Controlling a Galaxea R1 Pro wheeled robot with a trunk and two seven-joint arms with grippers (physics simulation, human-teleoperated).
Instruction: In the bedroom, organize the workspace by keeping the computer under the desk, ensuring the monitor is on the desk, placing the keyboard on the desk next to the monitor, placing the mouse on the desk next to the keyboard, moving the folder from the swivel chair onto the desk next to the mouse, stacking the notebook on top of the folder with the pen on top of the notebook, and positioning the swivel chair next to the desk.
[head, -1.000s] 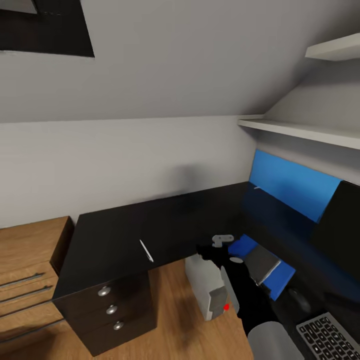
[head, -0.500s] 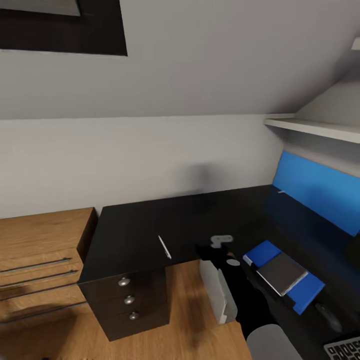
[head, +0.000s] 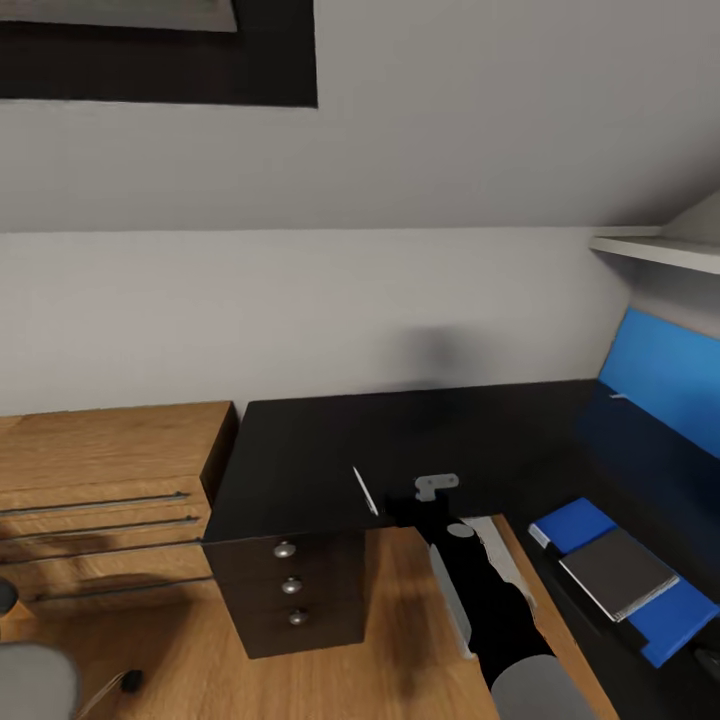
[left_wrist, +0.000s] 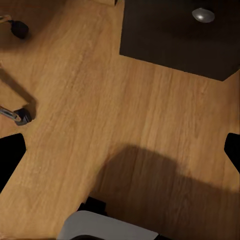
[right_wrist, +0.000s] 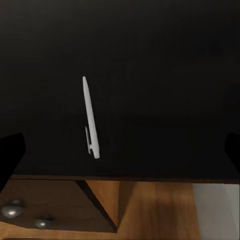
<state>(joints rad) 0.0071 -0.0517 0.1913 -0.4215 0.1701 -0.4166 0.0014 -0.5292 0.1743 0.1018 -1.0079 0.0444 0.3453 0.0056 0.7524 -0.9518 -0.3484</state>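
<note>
Wooden floor (left_wrist: 100, 100), dark drawer unit (left_wrist: 175, 37) with silver knob (left_wrist: 203, 15), chair castors (left_wrist: 20, 29).

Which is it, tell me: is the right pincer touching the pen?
Apart. In the right wrist view the pen lies alone on the desk, with bare black desktop between it and both fingertips at the picture's edges.

Folder (head: 668, 618) and swivel chair (head: 35, 680) both cut by head-view edges.

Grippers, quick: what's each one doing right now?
Left gripper: open, empty, above the floor.
Right gripper: open, empty, above the pen on the desk.
</note>
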